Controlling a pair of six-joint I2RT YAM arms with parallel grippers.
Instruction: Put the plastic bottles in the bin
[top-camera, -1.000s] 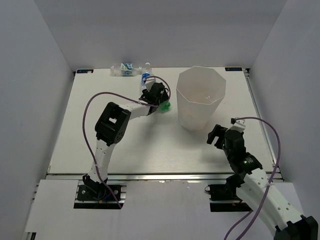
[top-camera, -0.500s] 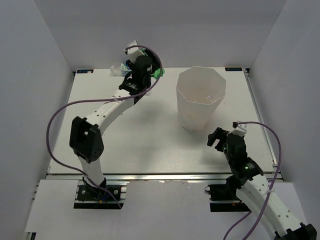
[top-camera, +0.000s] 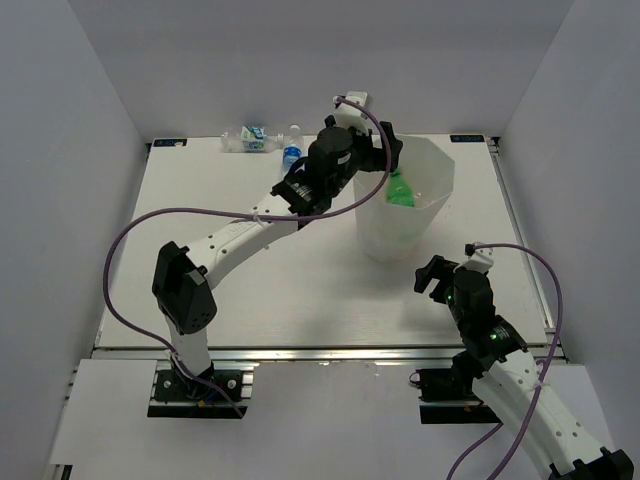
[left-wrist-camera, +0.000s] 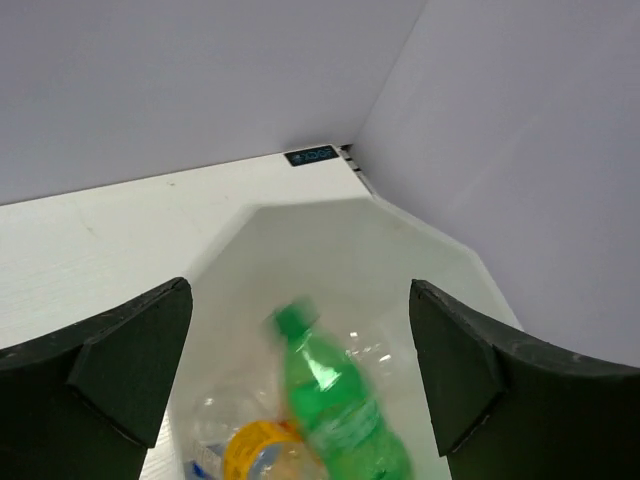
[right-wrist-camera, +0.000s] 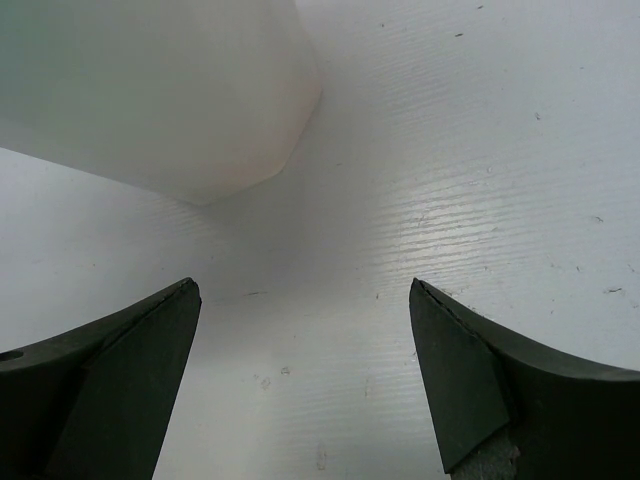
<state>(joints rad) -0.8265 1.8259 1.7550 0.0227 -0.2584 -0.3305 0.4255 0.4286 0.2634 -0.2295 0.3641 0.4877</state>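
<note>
On the white table (top-camera: 250, 290), between grey walls (top-camera: 300, 60), stands the bin (top-camera: 400, 235).

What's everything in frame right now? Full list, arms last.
bin: one, white translucent, on the table right of centre
green bottle: one, green, inside the bin, blurred, free of the claw
yellow-labelled bottle: one, yellow label, low in the bin
clear bottle: at least one, clear, low in the bin beside the yellow label
labelled bottles: two, clear with blue labels, at the table's far edge left of the bin; the second is nearer the bin
table: one, white
cables: two, purple, one along each arm
left claw: open, empty, above the bin's rim
right claw: open, empty, over the table just near-right of the bin
</note>
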